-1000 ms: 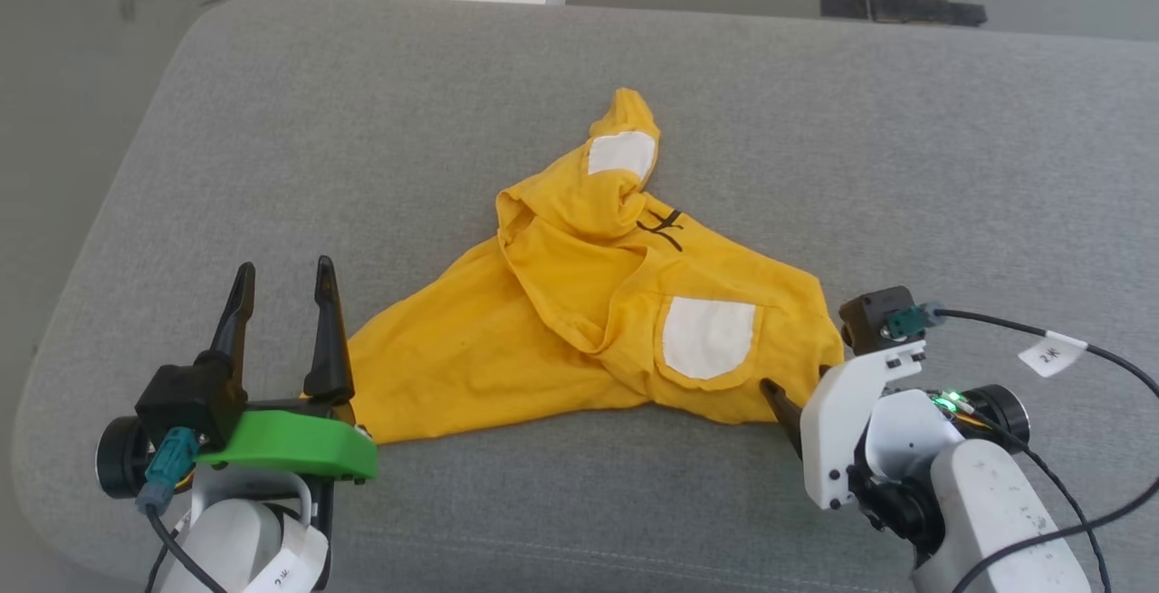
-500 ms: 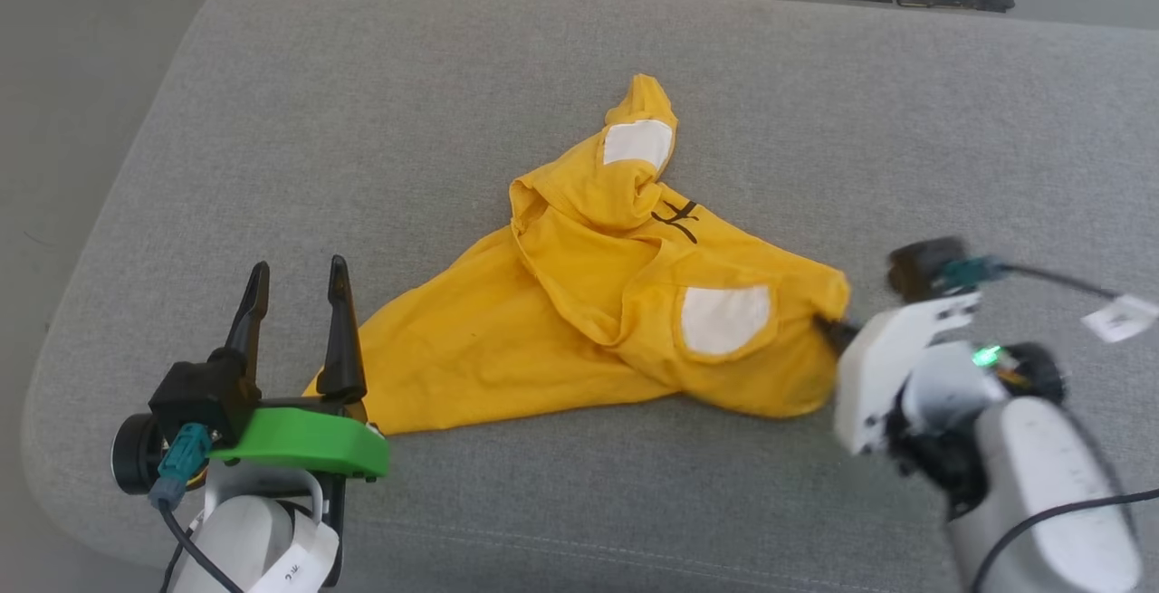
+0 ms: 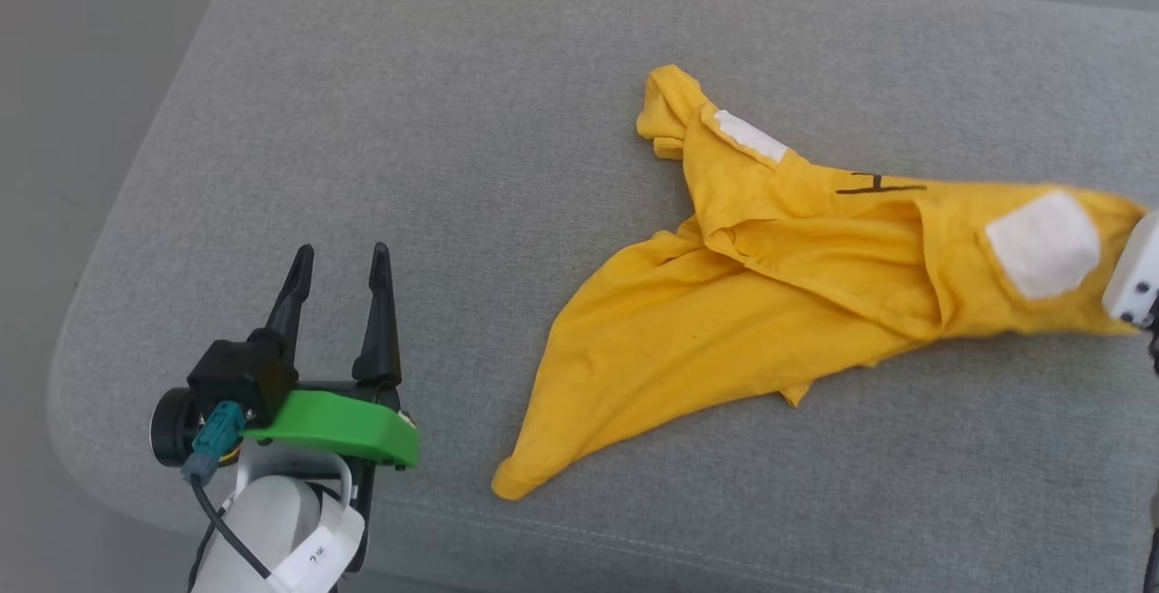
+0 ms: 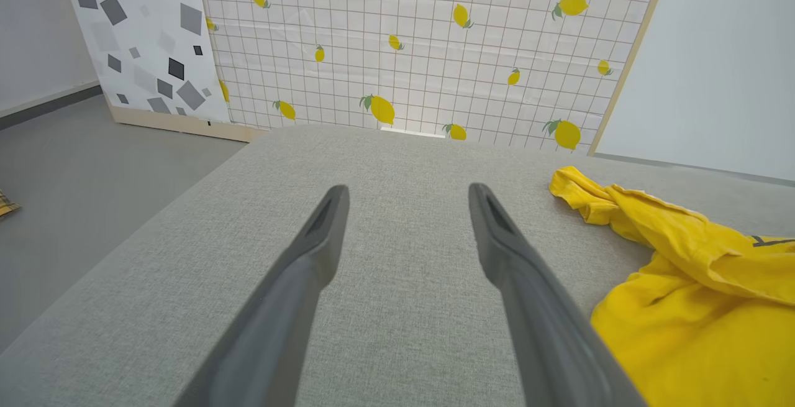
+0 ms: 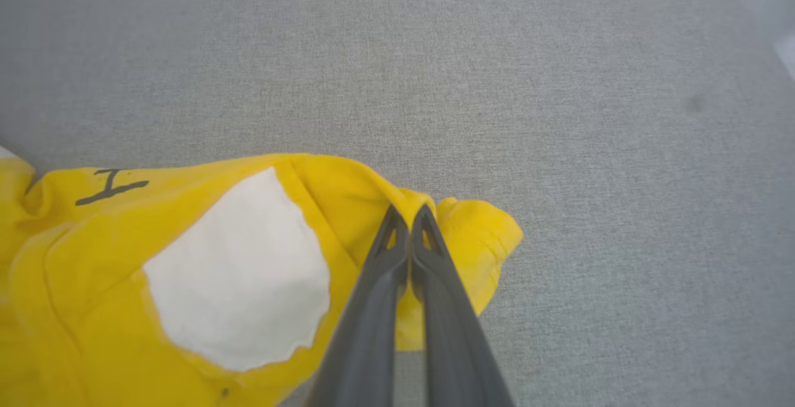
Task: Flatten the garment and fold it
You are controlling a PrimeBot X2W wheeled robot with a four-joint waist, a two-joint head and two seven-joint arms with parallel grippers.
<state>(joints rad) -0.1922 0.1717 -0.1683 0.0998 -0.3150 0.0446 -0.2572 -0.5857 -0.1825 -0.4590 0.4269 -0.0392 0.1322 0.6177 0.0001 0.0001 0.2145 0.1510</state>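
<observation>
Flattening step: right hand [image 5: 410, 215] clenched on a sleeve end of the garment [image 3: 724, 321], bunched w/ that end on the grey cushion's [image 3: 407, 122] right side; left hand [image 3: 343, 253] released, empty nr front-left corner, so next prob needs it pinching the loose front corner to spread.

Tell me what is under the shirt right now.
The shirt lies crumpled on the grey cushion, which shows all round it. Anything beneath its folds is covered. The right gripper pinches its sleeve end.
</observation>
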